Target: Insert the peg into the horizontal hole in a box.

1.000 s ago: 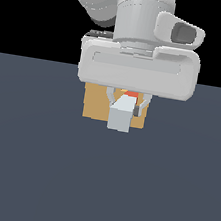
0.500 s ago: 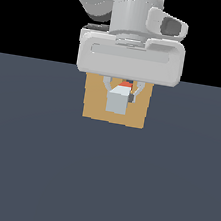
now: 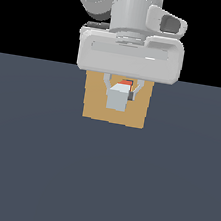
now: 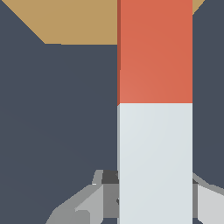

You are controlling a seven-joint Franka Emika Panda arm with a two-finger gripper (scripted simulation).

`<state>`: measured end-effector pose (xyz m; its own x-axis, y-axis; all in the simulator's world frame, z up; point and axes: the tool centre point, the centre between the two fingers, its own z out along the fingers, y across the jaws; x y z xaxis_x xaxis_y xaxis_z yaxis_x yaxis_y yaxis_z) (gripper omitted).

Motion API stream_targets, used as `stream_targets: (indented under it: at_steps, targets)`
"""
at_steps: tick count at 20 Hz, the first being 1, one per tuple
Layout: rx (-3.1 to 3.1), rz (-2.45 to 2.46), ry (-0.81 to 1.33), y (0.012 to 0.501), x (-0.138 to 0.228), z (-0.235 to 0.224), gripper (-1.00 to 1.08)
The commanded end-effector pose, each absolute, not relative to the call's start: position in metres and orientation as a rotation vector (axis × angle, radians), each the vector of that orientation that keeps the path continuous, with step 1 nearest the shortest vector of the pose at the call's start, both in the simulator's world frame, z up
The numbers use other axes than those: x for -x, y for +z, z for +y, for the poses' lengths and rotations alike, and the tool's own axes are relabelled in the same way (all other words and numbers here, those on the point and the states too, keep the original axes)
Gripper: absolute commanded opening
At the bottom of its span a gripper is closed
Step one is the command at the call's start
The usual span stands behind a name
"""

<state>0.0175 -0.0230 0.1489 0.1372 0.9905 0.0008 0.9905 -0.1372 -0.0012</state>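
The pale grey pincer is seen closed on the long square-sectioned peg, clamped at its pale grey-white half, with one finger shown on each side of the bar. The peg is held level above the dark blue-grey surface, its white end turned toward the near side and its orange-red half directed at the far side. Just beyond it stands the plain tan box, whose flat face is partly covered by the pincer body. In the wrist view the orange-red tip is overlapped with the box; the hole itself cannot be made out.
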Motion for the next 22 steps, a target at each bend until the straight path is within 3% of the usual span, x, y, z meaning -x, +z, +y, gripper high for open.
stream_targets:
  at_steps: [1,8,22]
  targets:
    - [2.368,-2.063,0.0,0.149,-0.018,-0.023,-1.0]
    - [2.368,-2.063,0.0,0.149,-0.02,-0.004,-1.0]
    - [2.369,-2.063,-0.003,0.15,-0.033,0.096,-1.0]
